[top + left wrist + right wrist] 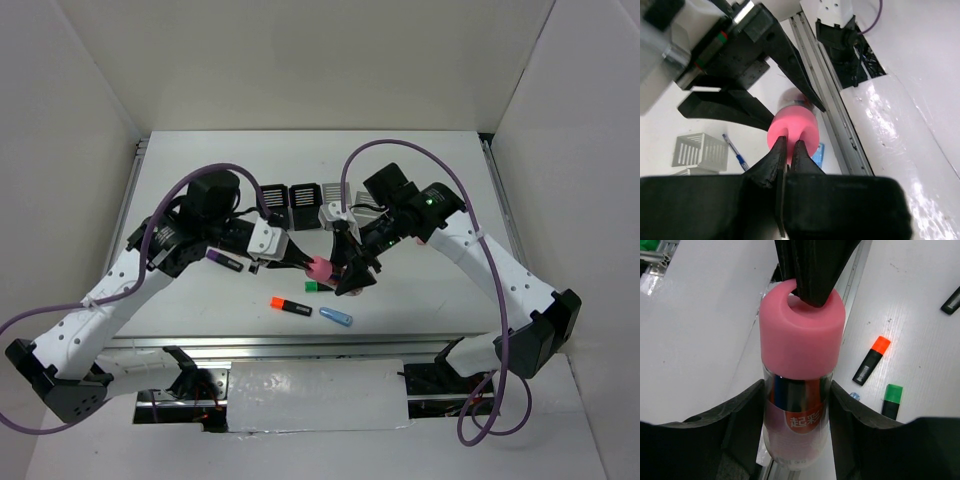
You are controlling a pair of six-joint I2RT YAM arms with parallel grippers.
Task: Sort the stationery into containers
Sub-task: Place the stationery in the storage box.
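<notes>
Right hand (pixel 797 412): clenched round clear plastic tube with pink cap (pixel 801 340); red label band reads "起彩". Long axis runs cap-first toward left hand (pixel 790 146), pinched onto cap's loop.

bright, even light; wrist foregrounds blurred

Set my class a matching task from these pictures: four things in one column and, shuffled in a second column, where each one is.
Things
1. pink cap
2. clear tube
3. orange highlighter
4. purple marker

Places
A. on the table, close under the left arm
B. pinched by the left gripper
C. on the table, beside the blue marker
D. between the fingers of the right gripper

Pairs: 1-B, 2-D, 3-C, 4-A
</notes>
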